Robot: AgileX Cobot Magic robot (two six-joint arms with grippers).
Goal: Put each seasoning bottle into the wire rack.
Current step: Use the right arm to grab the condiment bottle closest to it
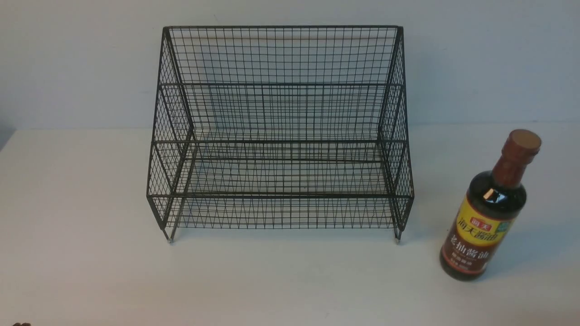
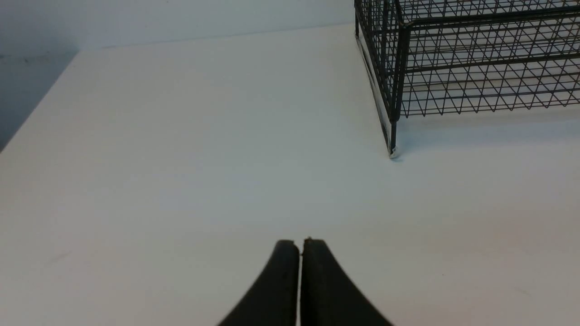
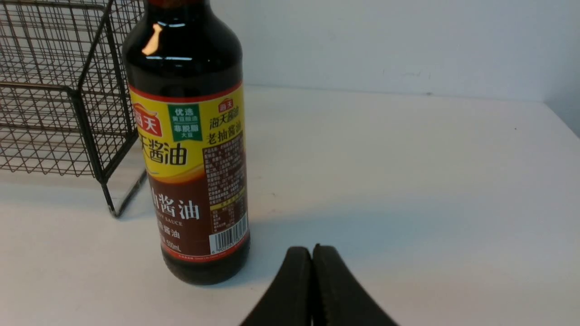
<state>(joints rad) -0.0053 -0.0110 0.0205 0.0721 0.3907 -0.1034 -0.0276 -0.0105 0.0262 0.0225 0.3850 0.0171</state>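
The tall dark-brown glass-looking sauce bottle with a reddish-brown cap and a yellow-and-brown label (image 1: 482, 208) stands on the white table (image 1: 290, 276), to the right of the large black wire-mesh rack with sloping sides (image 1: 281, 141), outside it and apart from it. The bottle is upright: its long axis goes vertically, the cap points up and the base is on the table. In the front view this axis looks slanted, with the cap farther to the right than the base. The printed front of the label is turned toward the front camera, on the near side. My right black gripper (image 3: 313, 253) has its two fingers pressed together and pinches nothing. My left black gripper (image 2: 301, 246) has its fingers brought together also, with only a thin line between them, and it holds nothing.
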